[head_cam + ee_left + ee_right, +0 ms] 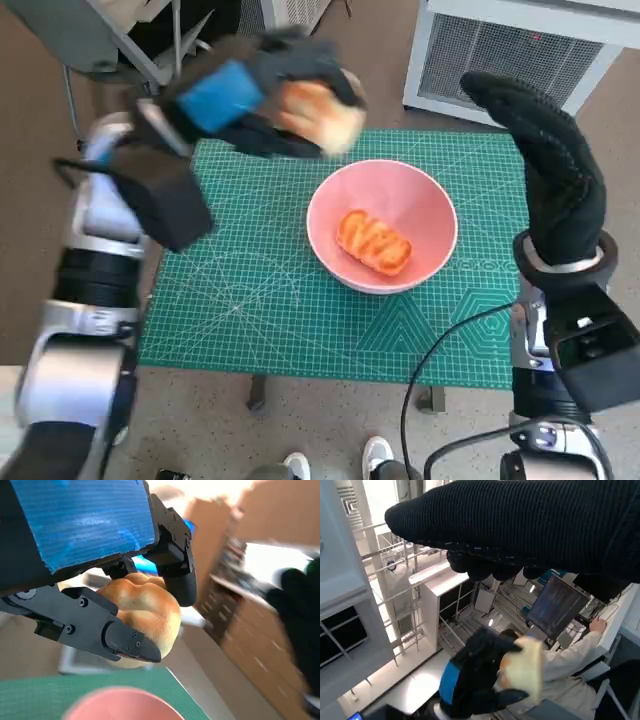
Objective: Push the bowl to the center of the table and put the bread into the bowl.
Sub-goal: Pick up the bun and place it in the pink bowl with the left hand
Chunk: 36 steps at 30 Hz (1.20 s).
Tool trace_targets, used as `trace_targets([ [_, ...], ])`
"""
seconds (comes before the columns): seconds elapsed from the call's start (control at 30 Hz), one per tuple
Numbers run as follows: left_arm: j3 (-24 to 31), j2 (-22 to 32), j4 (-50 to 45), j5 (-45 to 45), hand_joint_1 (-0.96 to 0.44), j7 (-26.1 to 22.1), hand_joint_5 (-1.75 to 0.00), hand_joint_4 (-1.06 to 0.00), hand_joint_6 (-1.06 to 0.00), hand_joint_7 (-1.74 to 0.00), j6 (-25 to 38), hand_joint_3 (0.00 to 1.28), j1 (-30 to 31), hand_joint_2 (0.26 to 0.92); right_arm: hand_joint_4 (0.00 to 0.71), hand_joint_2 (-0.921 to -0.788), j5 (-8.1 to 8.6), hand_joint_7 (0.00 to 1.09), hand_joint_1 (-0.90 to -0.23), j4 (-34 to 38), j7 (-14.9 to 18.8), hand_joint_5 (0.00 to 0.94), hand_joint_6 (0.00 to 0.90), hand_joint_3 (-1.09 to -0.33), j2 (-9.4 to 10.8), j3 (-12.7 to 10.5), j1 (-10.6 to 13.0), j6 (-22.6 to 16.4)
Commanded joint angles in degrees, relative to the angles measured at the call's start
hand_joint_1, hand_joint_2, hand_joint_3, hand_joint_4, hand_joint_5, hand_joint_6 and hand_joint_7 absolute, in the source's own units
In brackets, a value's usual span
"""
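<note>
A pink bowl [430, 205] sits near the middle of the green mat [250, 300], and a glazed orange bread [374, 242] lies inside it. My left hand [255, 95] grips a pale round bread roll [320, 113] in the air above the mat's far left part, up and to the left of the bowl. In the left wrist view the roll [145, 610] is clamped between black fingers [125, 637], with the bowl's rim [120, 702] below. My right hand [550, 160] is raised to the right of the bowl, fingers stretched out, holding nothing. The right wrist view shows the left hand [480, 680] with the roll [525, 667].
A white slatted unit [520, 50] stands beyond the table's far right corner. Metal chair or stand legs [140, 50] are at the far left. A black cable [440, 350] loops over the mat's near right edge. Shoes [335, 460] show on the floor by the near edge. A person [570, 655] sits at a monitor.
</note>
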Motion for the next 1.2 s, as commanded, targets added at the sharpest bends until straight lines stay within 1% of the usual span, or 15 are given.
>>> trace_targets([
  [0.03, -2.8, -2.3, 3.6, 2.8, 0.00, 0.4, -1.10, -0.72, -0.68, -1.15, -1.7, 0.03, -0.7, 0.919, 0.273, -0.921, 0.31, 0.58, -0.566, 1.0, 0.3, 0.002, 0.001, -0.752, 0.4, 0.3, 0.5, -0.2],
  [0.33, -9.0, -6.7, 15.9, 9.7, 0.00, 1.9, -1.10, -0.63, -0.65, -1.28, -4.7, 0.09, -2.0, 0.920, 0.273, -0.921, 0.76, 0.58, -0.564, 0.3, 0.5, 0.001, 0.001, -0.749, 0.2, 0.4, 1.0, -0.2],
  [0.4, -10.0, -7.2, 17.7, 10.7, 0.00, 0.8, -1.13, -0.62, -0.62, -1.28, -3.9, 0.10, -2.3, 0.920, 0.273, -0.921, 0.91, 0.58, -0.563, 0.0, 0.6, 0.001, 0.001, -0.749, 0.0, 0.3, 1.2, -0.1],
  [0.43, -10.8, -7.4, 18.4, 11.2, 0.00, -0.9, -1.14, -0.62, -0.61, -1.28, -2.4, 0.11, -2.5, 0.920, 0.273, -0.921, 0.94, 0.58, -0.563, -0.1, 0.6, 0.001, 0.001, -0.749, -0.1, 0.3, 1.3, -0.1],
  [0.53, -12.5, -7.6, 19.3, 12.5, 0.00, -5.5, -1.29, -0.53, -0.48, -1.36, 2.4, 0.20, -3.2, 0.921, 0.273, -0.921, 0.84, 0.58, -0.558, -0.6, 0.5, 0.001, 0.001, -0.750, -0.3, 0.1, 1.6, 0.0],
  [0.57, -13.2, -7.6, 19.0, 13.1, 0.00, -7.5, -1.36, -0.46, -0.42, -1.41, 4.8, 0.25, -3.6, 0.921, 0.273, -0.921, 0.69, 0.58, -0.556, -0.7, 0.4, 0.001, 0.001, -0.750, -0.4, 0.1, 1.7, -0.1],
  [0.6, -13.7, -7.6, 18.7, 13.5, -0.03, -8.9, -1.04, -0.38, -0.36, -1.14, 6.6, 0.23, -3.9, 0.898, 0.273, -0.921, 0.58, 0.58, -0.554, -0.9, 0.3, 0.001, 0.001, -0.751, -0.4, 0.0, 1.8, -0.1],
  [0.63, -13.9, -7.6, 18.3, 13.7, -0.04, -9.7, -0.87, -0.38, -0.36, -1.01, 7.7, 0.21, -4.0, 0.896, 0.273, -0.921, 0.50, 0.58, -0.554, -1.0, 0.2, 0.001, 0.001, -0.751, -0.5, 0.0, 1.9, 0.0],
  [0.67, -14.1, -7.5, 17.4, 13.9, -0.06, -11.5, -0.59, -0.39, -0.37, -0.79, 10.2, 0.17, -4.4, 0.903, 0.273, -0.921, 0.34, 0.58, -0.553, -1.2, 0.1, 0.001, 0.001, -0.751, -0.5, 0.0, 2.0, 0.0],
  [0.7, -13.9, -7.5, 16.3, 13.5, -0.08, -13.2, -0.38, -0.36, -0.35, -0.62, 12.4, 0.13, -4.7, 0.905, 0.274, -0.921, 0.20, 0.58, -0.552, -1.2, 0.0, 0.002, 0.001, -0.751, -0.5, -0.1, 2.0, 0.0],
  [0.77, -12.8, -7.3, 14.3, 12.2, -0.11, -14.8, -0.20, -0.33, -0.33, -0.44, 14.6, 0.09, -4.5, 0.908, 0.274, -0.921, -0.10, 0.58, -0.550, -1.4, -0.3, 0.002, 0.001, -0.752, -0.6, -0.3, 2.0, 0.1],
  [0.83, -11.7, -7.1, 12.7, 11.1, -0.14, -14.9, -0.10, -0.31, -0.32, -0.33, 15.2, 0.06, -3.7, 0.910, 0.274, -0.921, -0.32, 0.58, -0.549, -1.7, -0.4, 0.002, 0.001, -0.752, -0.6, -0.4, 2.1, 0.3],
  [0.9, -10.0, -7.1, 12.3, 9.3, -0.17, -13.4, -0.04, -0.29, -0.32, -0.25, 12.5, 0.03, -2.4, 0.911, 0.274, -0.921, -0.48, 0.58, -0.548, -2.0, -0.6, 0.002, 0.000, -0.753, -0.6, -0.5, 2.2, 0.6],
  [1.03, -3.6, -8.1, 13.9, 3.2, -0.24, -6.8, -0.01, -0.28, -0.32, -0.22, 3.5, 0.02, 0.5, 0.913, 0.274, -0.921, -0.97, 0.58, -0.553, -2.2, -1.0, 0.001, 0.000, -0.752, -0.8, -0.8, 2.0, 1.2],
  [1.2, 1.0, -9.0, 16.1, -0.1, -0.32, 1.5, -0.01, -0.30, -0.34, -0.21, -6.3, 0.04, 1.2, 0.920, 0.266, -0.921, -1.76, 0.58, -0.555, -2.8, -1.6, 0.000, -0.001, -0.751, -0.7, -0.8, 1.9, 1.8],
])
